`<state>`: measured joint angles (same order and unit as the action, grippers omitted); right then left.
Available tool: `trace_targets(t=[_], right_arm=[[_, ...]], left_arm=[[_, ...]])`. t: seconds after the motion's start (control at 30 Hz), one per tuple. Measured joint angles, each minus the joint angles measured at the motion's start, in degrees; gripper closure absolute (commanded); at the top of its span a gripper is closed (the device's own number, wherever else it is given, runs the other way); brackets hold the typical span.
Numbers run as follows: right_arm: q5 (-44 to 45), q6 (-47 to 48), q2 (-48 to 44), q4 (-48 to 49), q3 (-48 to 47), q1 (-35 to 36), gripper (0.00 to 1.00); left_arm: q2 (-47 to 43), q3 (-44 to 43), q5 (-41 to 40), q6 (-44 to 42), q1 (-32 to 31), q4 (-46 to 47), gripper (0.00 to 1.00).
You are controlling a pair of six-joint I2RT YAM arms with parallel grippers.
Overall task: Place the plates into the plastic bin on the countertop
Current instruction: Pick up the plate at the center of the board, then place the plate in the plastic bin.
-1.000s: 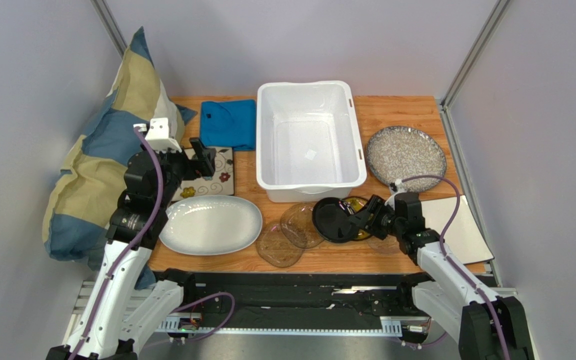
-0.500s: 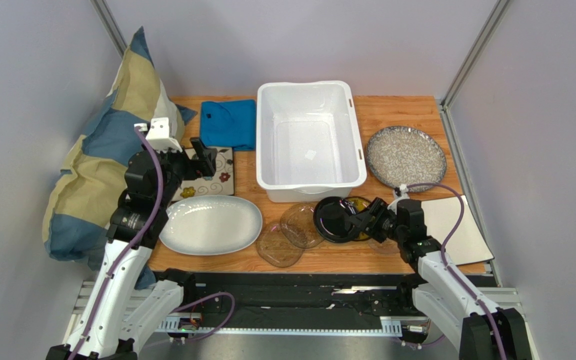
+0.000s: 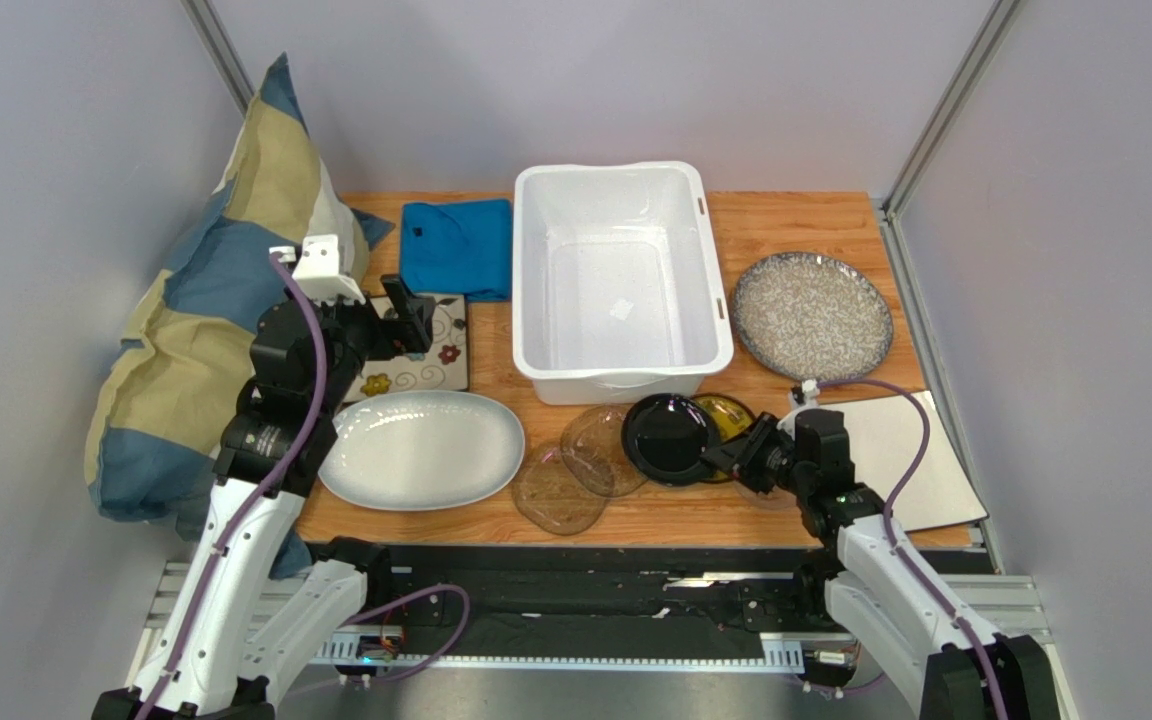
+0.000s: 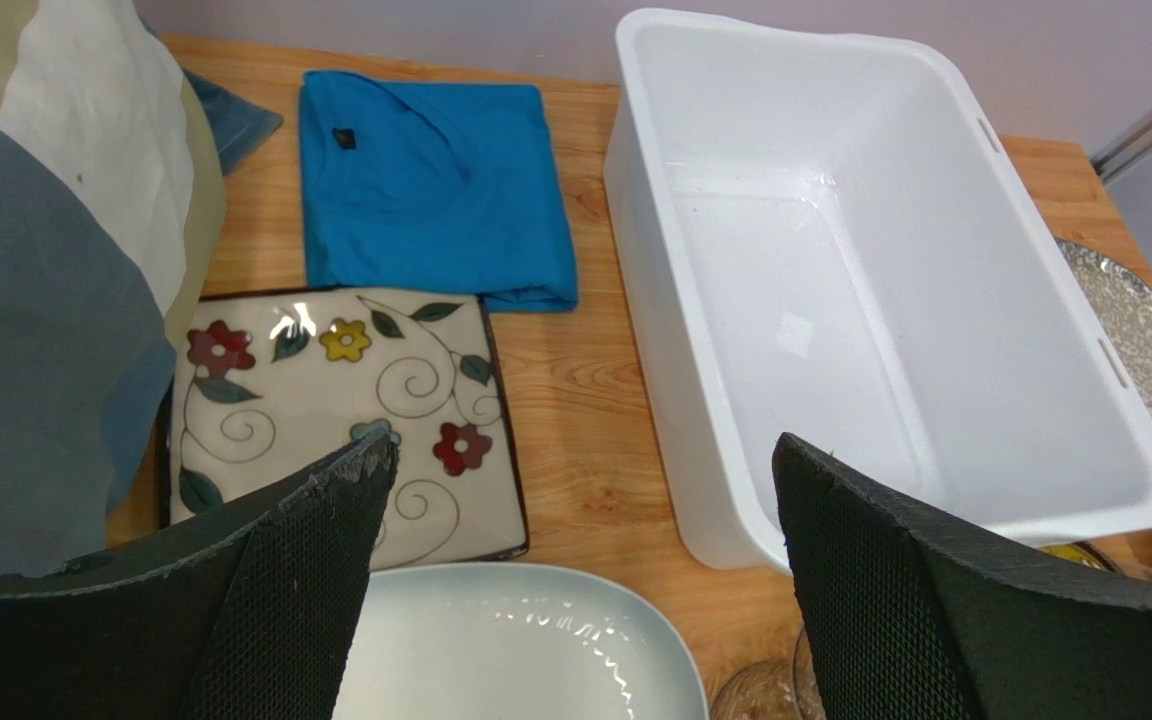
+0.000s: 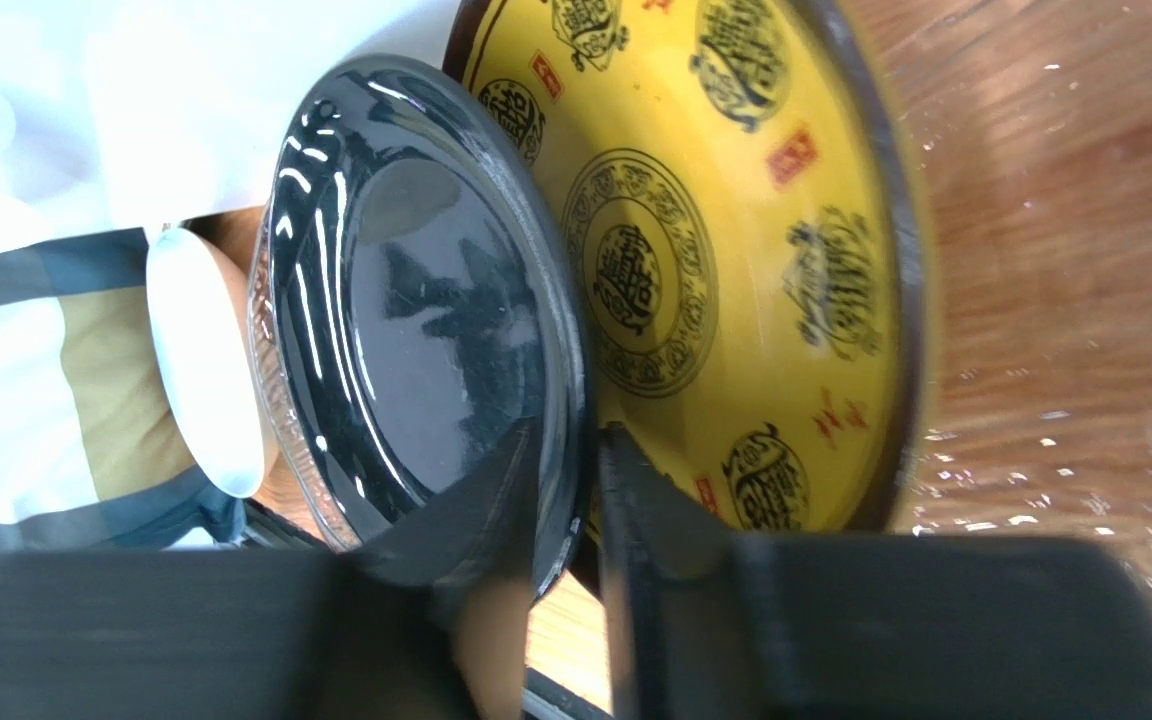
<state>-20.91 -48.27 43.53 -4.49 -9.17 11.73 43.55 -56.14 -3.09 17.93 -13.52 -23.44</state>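
My right gripper [image 3: 732,449] is shut on the near rim of a small black plate [image 3: 666,438], pinching it between both fingers [image 5: 567,458]. The black plate [image 5: 402,300] is tilted up, over a yellow patterned plate [image 5: 717,270]. The white plastic bin [image 3: 620,360] stands empty just behind them. My left gripper [image 3: 414,318] is open and empty above the floral square plate [image 3: 432,360]. The white oval platter [image 3: 422,449] lies in front of the floral plate. The grey-speckled round plate [image 3: 812,315] lies right of the bin. The plain white square plate [image 3: 920,458] is at the near right.
Two small glass plates [image 3: 602,447] [image 3: 560,491] lie left of the black plate. A folded blue cloth [image 3: 456,248] lies left of the bin. A blue and yellow pillow [image 3: 192,345] leans at the left edge. Grey walls close in the countertop [image 3: 755,225].
My right gripper has drawn back a little toward the near edge and has only now closed on the black plate. The left arm has not moved.
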Motion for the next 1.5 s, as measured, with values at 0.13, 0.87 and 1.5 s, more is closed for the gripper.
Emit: trace_targets(t=[0.13,0.87,1.5], right_arm=[[0.31,0.04,-2.08,-2.1,-0.04,0.0,1.0],[-2.4,4.63,-15.67,-30.8,-15.02,0.0,1.0],[-1.88,9.2,4.87,-28.59,-32.17,0.0,1.0]], left_arm=[[0.02,0.0,0.0,0.0,0.0,0.0,0.01],[0.0,0.0,0.0,0.22,0.0,0.0,0.01],[-0.7,0.0,-0.28,0.22,0.0,-0.02,0.01]])
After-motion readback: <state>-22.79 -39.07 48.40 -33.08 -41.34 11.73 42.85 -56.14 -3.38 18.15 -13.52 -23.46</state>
